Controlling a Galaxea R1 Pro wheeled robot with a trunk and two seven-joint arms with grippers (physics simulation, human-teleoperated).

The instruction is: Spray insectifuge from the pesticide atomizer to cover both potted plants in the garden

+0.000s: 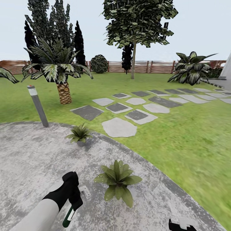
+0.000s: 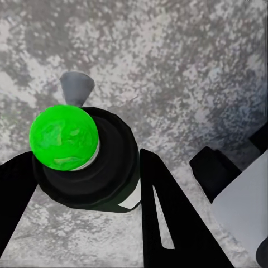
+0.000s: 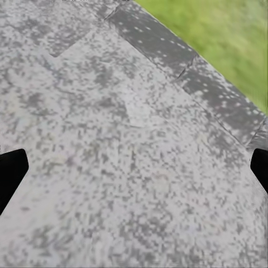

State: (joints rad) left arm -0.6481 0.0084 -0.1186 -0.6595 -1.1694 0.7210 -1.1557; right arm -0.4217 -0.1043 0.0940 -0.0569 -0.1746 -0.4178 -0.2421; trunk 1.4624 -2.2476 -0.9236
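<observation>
My left gripper (image 1: 74, 201) is shut on the pesticide atomizer (image 1: 69, 217), a slim dark green bottle with a white label hanging below the fingers over the paved patio (image 1: 29, 160). In the left wrist view the atomizer (image 2: 84, 162) shows end-on as a black cap with a bright green dome, held between the black fingers (image 2: 167, 218). One potted plant (image 1: 118, 181) sits just right of that gripper. The other potted plant (image 1: 79, 134) stands farther off near the patio's edge. My right gripper (image 1: 181, 225) is low at the right; in its wrist view the gripper (image 3: 134, 167) is open over bare paving.
A grey bollard lamp (image 1: 38, 106) stands at the patio's far left edge, a palm-like shrub (image 1: 59, 69) behind it. Stepping stones (image 1: 119, 127) cross the lawn (image 1: 192, 138) toward a large shrub (image 1: 191, 69). A slatted fence (image 1: 144, 66) closes the back.
</observation>
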